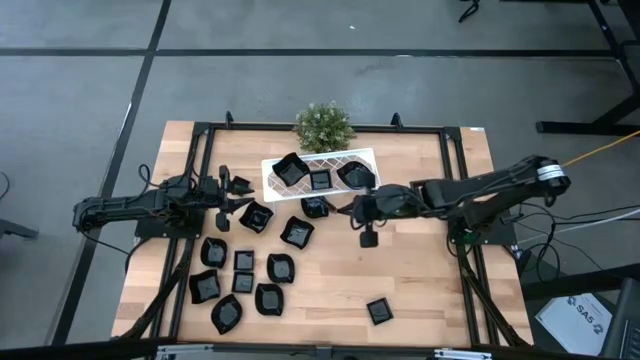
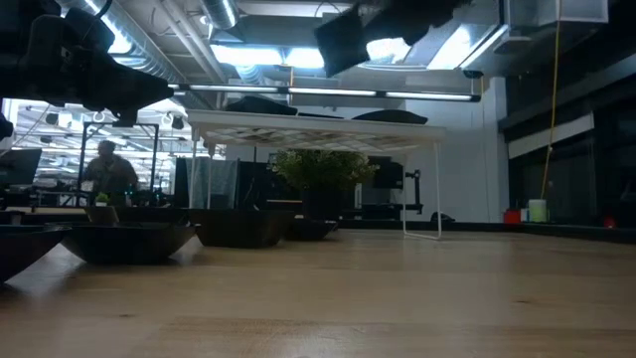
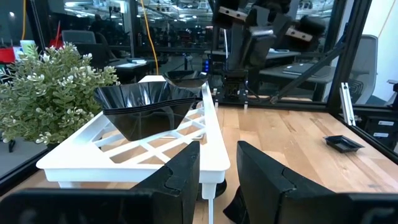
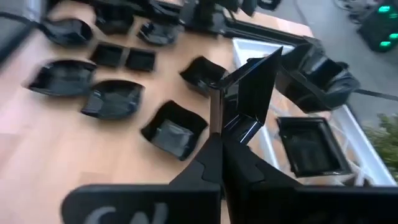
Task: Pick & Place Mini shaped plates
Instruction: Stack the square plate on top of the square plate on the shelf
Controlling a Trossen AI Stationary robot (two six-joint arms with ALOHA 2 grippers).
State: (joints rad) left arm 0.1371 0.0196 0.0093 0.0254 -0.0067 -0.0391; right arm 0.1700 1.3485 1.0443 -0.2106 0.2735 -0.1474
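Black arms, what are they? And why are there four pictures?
They are two robot arms at a wooden table, each ending in a two-finger gripper. One picture looks straight down from above, one looks across from table height, and two come from small cameras on the arms' wrists.

On the table lie many little black plates, a white rack with three plates on it, and a small green plant behind the rack.

The right gripper is pinching a square plate by its edge, near the rack. The left gripper is open and empty, pointing at the rack's end.
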